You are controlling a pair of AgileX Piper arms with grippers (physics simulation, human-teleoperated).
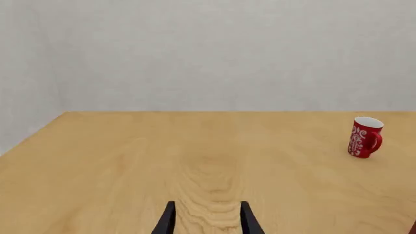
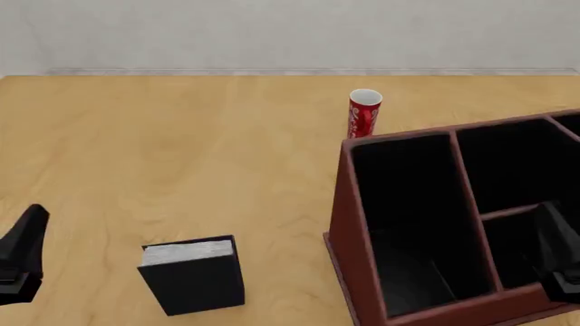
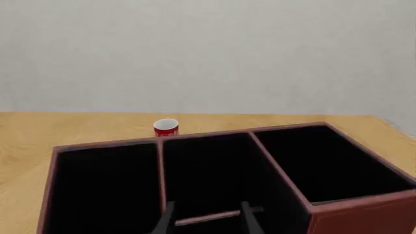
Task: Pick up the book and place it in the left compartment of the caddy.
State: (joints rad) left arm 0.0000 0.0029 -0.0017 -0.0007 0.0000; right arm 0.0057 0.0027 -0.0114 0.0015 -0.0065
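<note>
1. Front view, lower left edge: the left tool point(image 2: 20, 261) shows only as a dark finger shape above the worktop point(image 2: 181, 149), touching nothing; in the left wrist view its two fingertips point(image 1: 167, 222) stand apart with bare wood between them, so it is released.
2. At the lower right edge, the right tool point(image 2: 557, 261) hangs over the caddy point(image 2: 349, 224); the right wrist view shows its fingertips point(image 3: 166, 219) spread apart above the black interior, grasping nothing.
3. Just right of the left tool, in the lower left of the frame, the book point(image 2: 194, 275) stands upright on the worktop, grey-white page edge on top, well apart from the caddy.
4. The left compartment point(image 2: 408, 224) is the tall black bay nearest the book; it holds nothing visible.
5. Farther back, upper centre, a red-and-white cup point(image 2: 365, 113) stands behind the caddy's far left corner.
</note>
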